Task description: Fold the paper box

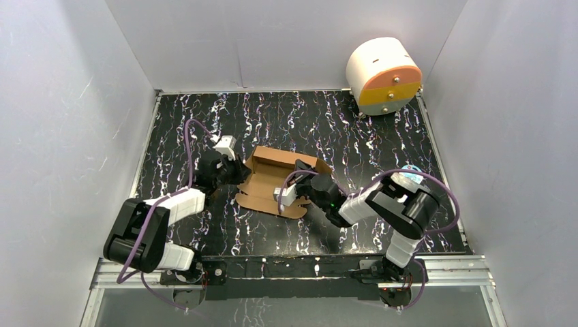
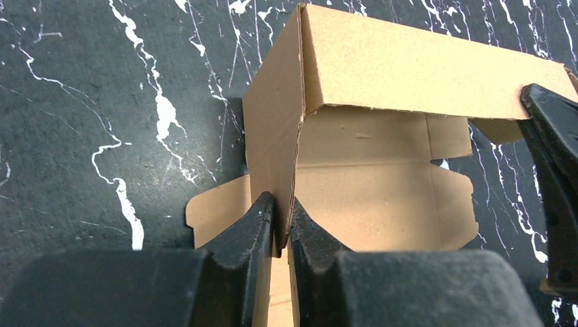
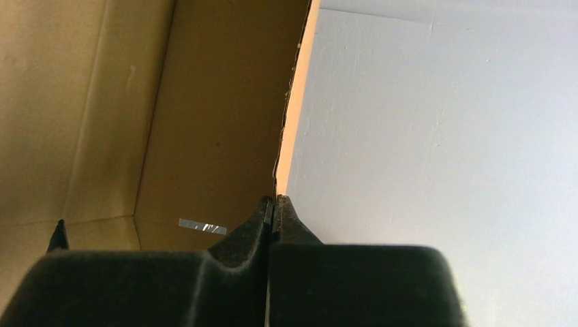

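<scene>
Right now the paper box (image 1: 262, 182) sits half raised near the middle of the black marbled tabletop (image 1: 204, 129), between the two arms. The left fingers (image 2: 255, 235) are closed on the upright wall at the box's left end, its thin edge pinched between them. The right fingers (image 3: 255, 225) are pressed together on the edge of a wall at the opposite end; in the left wrist view they show as a dark shape (image 2: 552, 170) at the far right end of the standing back panel.

Seen from above, the box's long axis runs roughly left to right across the tabletop, slightly skewed, with its open side facing up. The back wall and left wall stand, and the near flaps lie flat on the tabletop. Inside, the left wrist view shows only the box's own floor panel (image 2: 382, 191) and notched flaps.

A white cylinder with an orange-and-yellow face (image 1: 384, 75) stands well apart at the far right corner.
</scene>
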Motion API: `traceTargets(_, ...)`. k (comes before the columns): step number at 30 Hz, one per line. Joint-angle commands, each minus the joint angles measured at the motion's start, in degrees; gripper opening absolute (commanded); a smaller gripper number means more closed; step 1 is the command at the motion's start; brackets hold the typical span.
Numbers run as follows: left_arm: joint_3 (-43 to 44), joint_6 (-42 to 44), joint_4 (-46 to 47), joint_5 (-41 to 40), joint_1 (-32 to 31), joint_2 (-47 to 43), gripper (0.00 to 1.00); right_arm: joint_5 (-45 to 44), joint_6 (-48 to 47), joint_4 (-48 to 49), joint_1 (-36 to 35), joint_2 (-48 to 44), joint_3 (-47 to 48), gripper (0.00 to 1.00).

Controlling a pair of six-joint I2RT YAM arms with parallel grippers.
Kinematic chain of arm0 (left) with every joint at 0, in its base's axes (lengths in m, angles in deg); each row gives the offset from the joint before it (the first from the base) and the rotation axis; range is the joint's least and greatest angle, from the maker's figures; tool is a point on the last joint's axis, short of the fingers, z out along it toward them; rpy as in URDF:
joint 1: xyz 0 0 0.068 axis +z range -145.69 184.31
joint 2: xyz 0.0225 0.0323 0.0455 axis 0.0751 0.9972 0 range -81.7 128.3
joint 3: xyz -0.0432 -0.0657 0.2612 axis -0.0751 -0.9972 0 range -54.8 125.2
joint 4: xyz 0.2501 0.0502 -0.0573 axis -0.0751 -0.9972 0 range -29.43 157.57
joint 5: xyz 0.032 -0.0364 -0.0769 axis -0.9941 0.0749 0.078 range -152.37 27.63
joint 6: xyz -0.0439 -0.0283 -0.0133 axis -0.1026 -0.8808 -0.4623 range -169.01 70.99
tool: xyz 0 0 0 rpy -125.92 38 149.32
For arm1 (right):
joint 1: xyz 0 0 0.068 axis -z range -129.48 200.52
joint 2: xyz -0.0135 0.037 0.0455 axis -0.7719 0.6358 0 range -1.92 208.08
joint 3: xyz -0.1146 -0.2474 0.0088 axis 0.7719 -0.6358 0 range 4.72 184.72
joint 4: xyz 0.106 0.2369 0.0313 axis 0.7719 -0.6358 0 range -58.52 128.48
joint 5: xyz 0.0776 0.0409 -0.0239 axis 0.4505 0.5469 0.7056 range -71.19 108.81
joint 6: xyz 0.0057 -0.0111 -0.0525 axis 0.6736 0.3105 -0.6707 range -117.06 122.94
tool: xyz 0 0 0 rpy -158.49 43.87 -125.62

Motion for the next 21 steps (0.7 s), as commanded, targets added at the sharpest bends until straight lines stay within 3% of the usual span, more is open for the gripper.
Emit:
traceTargets(1,-0.8,-1.74,-1.89,-2.37,-1.57,-0.73,0.12,-0.44,-2.78,7.21,-0.79,2.89,-1.67,0.0)
traceTargets(9,-3.12,-4.51,-0.43,-3.58,-3.12,-0.2,0.16,-3.26,-7.41,14.57,-2.07,5.77,-3.72,0.0)
traceTargets(14,-7.38,-9.49,6.99,-1.52,-3.25,0.36,0.2,-4.37,-9.2,16.61,-3.12,7.15,-4.12,0.0)
traceTargets(21,-5.5,-9.85,4.37,-0.57,-3.18,-3.49,0.29,-4.72,-9.66,17.26,-3.4,7.16,-4.67,0.0)
